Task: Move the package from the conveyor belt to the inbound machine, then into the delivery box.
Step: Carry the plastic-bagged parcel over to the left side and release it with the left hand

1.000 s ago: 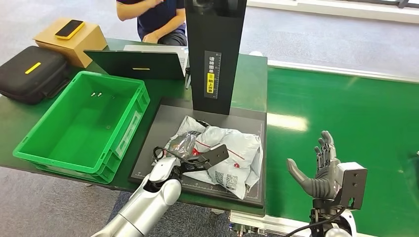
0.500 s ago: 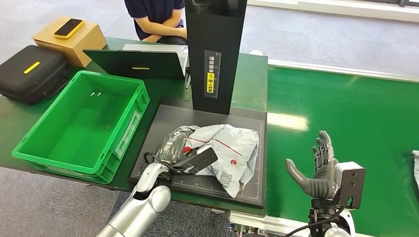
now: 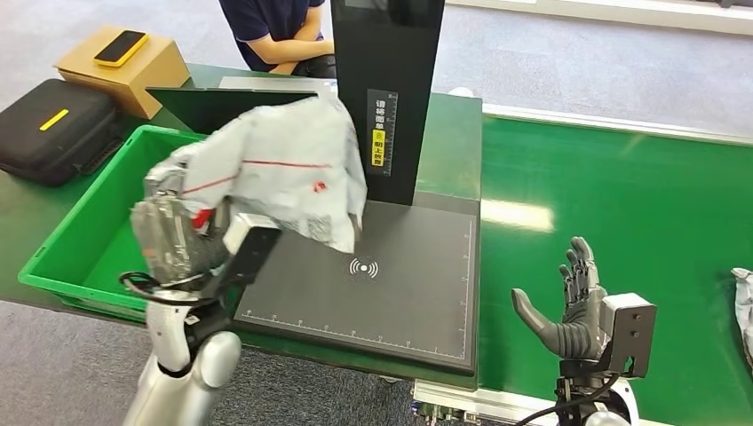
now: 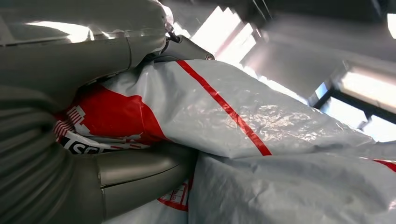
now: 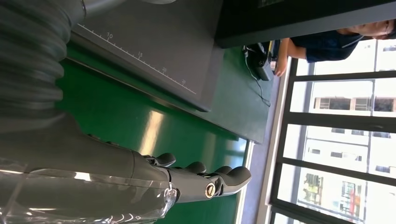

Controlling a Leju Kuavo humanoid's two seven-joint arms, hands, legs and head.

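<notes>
The left hand point(image 3: 182, 235) grips one end of the crumpled grey plastic mailer package point(image 3: 280, 169), lifted just beside the green plastic crate point(image 3: 53, 257), where its loose bulk could slip free or snag the rim, while the right hand point(image 3: 573, 306) hovers open.

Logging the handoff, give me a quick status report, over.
Left hand grips the package, lifted over the green bin's edge. Right hand open over the belt. Scanner pad bare. Nothing in the way.

package point(image 3: 284, 169) hides left hand point(image 3: 178, 235) fingers | second package point(image 3: 742, 302) cut off
</notes>
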